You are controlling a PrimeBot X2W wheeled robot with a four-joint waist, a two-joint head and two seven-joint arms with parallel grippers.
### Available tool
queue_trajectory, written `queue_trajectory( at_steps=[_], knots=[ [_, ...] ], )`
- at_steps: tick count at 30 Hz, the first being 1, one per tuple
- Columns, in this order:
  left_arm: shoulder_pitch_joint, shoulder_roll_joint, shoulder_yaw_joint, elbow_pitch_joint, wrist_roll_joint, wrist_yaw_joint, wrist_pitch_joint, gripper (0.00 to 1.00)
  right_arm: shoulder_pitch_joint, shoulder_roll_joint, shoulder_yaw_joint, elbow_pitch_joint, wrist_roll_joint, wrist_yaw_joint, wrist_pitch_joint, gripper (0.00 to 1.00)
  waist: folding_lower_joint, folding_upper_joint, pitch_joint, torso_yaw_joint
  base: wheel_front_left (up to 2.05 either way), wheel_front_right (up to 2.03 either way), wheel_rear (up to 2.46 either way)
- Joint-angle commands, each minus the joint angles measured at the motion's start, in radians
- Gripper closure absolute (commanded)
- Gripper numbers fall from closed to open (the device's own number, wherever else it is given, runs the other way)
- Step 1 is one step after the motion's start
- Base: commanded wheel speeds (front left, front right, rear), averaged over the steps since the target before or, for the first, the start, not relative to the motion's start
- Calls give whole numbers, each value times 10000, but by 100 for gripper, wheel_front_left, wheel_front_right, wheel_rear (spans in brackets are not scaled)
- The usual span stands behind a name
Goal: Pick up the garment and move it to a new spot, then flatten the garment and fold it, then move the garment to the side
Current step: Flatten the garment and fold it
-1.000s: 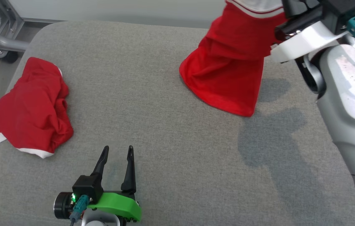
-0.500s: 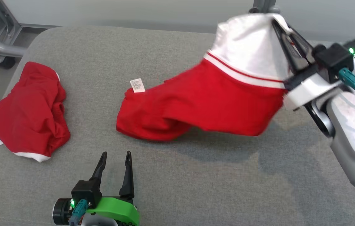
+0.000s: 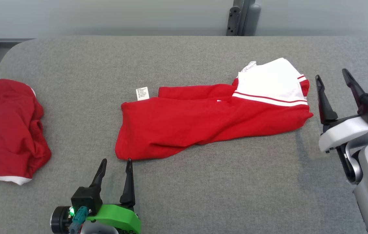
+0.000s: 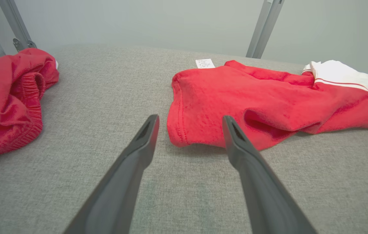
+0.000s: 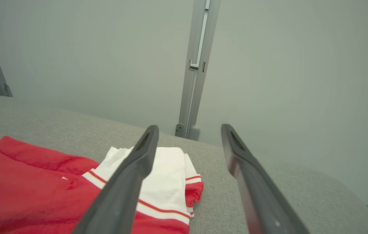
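Garment (image 3: 210, 126) lies spread; head view shows left gripper (image 3: 116, 160), right gripper (image 3: 331, 74), jaws wide

We're counting 2 garments, red-white garment (image 3: 210, 126) & crumpled red garment (image 3: 8, 130); 2 grippers, left gripper (image 3: 116, 160) & right gripper (image 3: 331, 74); 1 table (image 3: 184, 201).

The garment (image 3: 210, 123) was laid across the middle of the table (image 3: 203, 195), and a second garment (image 3: 8, 130) was set well apart at the left edge. The left gripper (image 3: 116, 160) was positioned just before the middle garment's near-left corner, the right gripper (image 3: 331, 73) just beside its right end.
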Motion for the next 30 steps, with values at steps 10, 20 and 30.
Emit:
queue_trajectory(
  at_steps=[10,20,30],
  knots=[
    [-634,30,263,497,-220,-63,5,0,1006,846,-92,-607,-30,-2,-33,0,-1,0,-88,-600,0,0,0],
    [-3346,32,719,3441,-282,-273,7,0,787,1178,331,-795,99,-2,-32,0,-1,0,671,-1172,0,0,0],
    [-5552,322,1215,6150,-227,-335,7,0,489,1335,607,-952,207,-2,-32,0,-1,0,1255,-1637,0,0,0]
  ],
)
